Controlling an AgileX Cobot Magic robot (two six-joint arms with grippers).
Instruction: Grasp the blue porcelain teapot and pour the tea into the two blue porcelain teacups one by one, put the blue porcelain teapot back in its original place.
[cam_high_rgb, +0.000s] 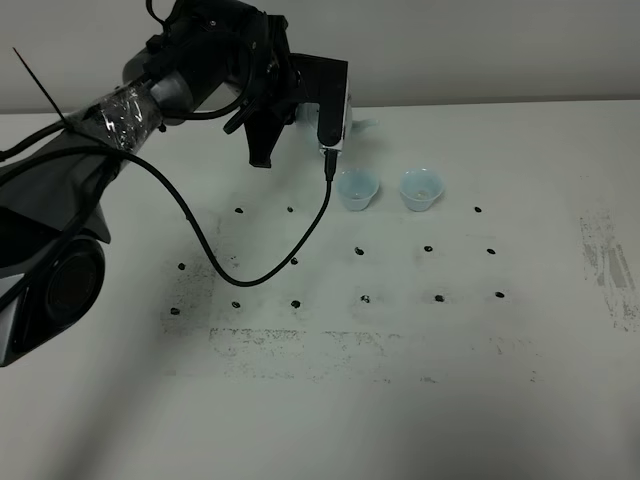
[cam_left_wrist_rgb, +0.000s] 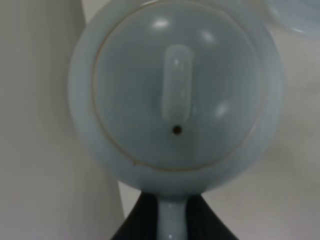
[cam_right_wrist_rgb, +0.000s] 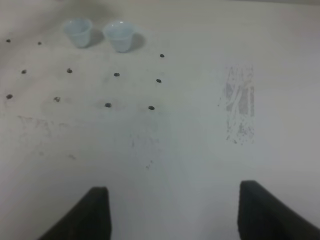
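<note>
The blue porcelain teapot (cam_left_wrist_rgb: 177, 95) fills the left wrist view, seen from above with its knobbed lid. Its loop handle runs down between the dark fingers (cam_left_wrist_rgb: 137, 222) of my left gripper (cam_left_wrist_rgb: 172, 222), which is shut on it. In the exterior high view the left wrist (cam_high_rgb: 300, 90) hides most of the teapot (cam_high_rgb: 365, 125); only its spout shows, just behind the cups. The two blue porcelain teacups (cam_high_rgb: 358, 190) (cam_high_rgb: 421, 188) stand upright side by side on the table. My right gripper (cam_right_wrist_rgb: 172, 215) is open above bare table, well away from the teacups (cam_right_wrist_rgb: 78, 31) (cam_right_wrist_rgb: 120, 35).
The white table (cam_high_rgb: 400, 400) is marked with a grid of small black dots (cam_high_rgb: 361, 251) and scuffed patches. A black cable (cam_high_rgb: 250, 278) loops from the left wrist down over the table. The wall runs along the table's far edge.
</note>
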